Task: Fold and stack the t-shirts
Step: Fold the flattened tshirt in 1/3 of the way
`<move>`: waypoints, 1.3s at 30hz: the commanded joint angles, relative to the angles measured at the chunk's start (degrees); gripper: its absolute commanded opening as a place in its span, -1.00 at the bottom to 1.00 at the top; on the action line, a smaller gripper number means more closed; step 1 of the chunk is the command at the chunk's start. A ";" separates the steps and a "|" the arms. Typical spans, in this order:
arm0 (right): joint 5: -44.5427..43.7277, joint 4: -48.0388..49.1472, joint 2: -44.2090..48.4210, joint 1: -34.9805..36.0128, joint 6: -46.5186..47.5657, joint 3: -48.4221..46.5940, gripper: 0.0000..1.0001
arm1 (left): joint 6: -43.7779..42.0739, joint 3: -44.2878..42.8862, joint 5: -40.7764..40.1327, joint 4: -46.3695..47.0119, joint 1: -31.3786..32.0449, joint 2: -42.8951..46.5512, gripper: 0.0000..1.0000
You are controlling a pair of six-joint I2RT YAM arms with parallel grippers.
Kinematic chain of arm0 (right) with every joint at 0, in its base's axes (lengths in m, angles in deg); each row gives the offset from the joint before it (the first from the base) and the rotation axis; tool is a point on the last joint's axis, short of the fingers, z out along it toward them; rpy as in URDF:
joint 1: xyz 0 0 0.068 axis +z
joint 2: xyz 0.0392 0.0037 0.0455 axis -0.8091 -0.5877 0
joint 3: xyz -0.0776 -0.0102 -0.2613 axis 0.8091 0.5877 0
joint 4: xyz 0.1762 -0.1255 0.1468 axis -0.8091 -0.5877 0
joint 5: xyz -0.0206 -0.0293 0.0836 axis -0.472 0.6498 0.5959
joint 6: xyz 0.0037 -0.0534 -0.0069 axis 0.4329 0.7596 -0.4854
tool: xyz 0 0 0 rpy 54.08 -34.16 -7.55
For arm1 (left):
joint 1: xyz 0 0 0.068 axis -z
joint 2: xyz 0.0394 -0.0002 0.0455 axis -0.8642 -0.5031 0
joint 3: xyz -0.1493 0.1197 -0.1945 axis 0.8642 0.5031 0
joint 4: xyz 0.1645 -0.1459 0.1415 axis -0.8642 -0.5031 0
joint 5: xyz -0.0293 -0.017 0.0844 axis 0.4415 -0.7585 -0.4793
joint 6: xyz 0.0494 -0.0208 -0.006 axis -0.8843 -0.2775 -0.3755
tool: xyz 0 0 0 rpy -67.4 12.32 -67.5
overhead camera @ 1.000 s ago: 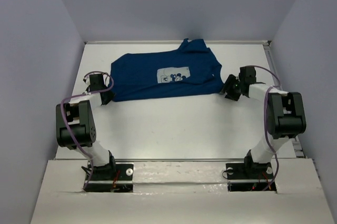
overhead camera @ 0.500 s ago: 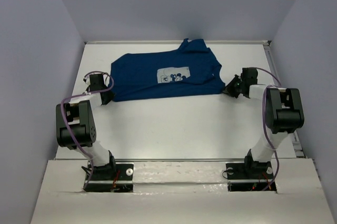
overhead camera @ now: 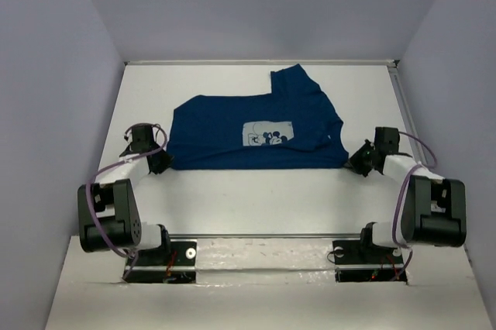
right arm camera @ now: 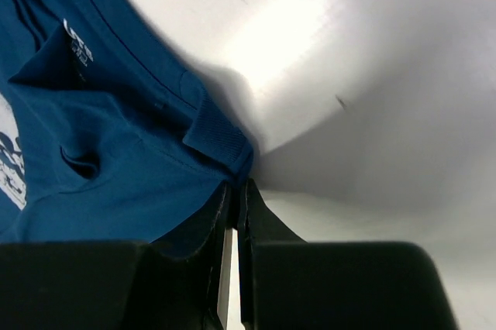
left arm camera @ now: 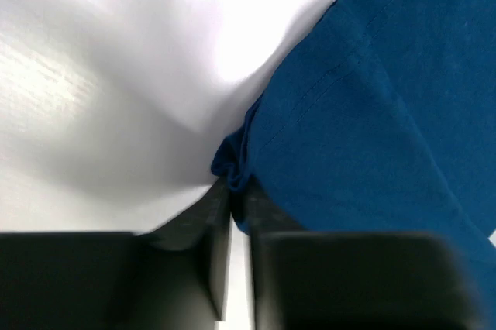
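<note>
A dark royal-blue t-shirt [overhead camera: 232, 125] lies flat across the middle of the white table [overhead camera: 256, 194], its white chest print [overhead camera: 267, 134] facing up and one sleeve pointing to the far wall. My left gripper [overhead camera: 160, 161] is at the shirt's near left corner. In the left wrist view it is shut on a bunched bit of the t-shirt's hem [left arm camera: 232, 171]. My right gripper [overhead camera: 359, 162] is at the near right corner. The right wrist view shows it pinched on the ribbed collar edge [right arm camera: 221, 140] of the t-shirt.
Pale walls [overhead camera: 70, 74] close in the table on the left, right and back. A raised lip [overhead camera: 256, 237] runs along the near edge in front of both arm bases. Bare white tabletop lies between the shirt and that lip.
The shirt has slid toward the near edge and a little to the right. Both grippers pulled back with it. The right gripper, open a second ago, closed on the collar edge.
</note>
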 commanded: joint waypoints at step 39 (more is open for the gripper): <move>-7.70 -3.89 -4.96 21.32 -0.44 -12.35 -0.27 | -3.65 -8.75 -4.39 1.84 16.50 -1.97 0.43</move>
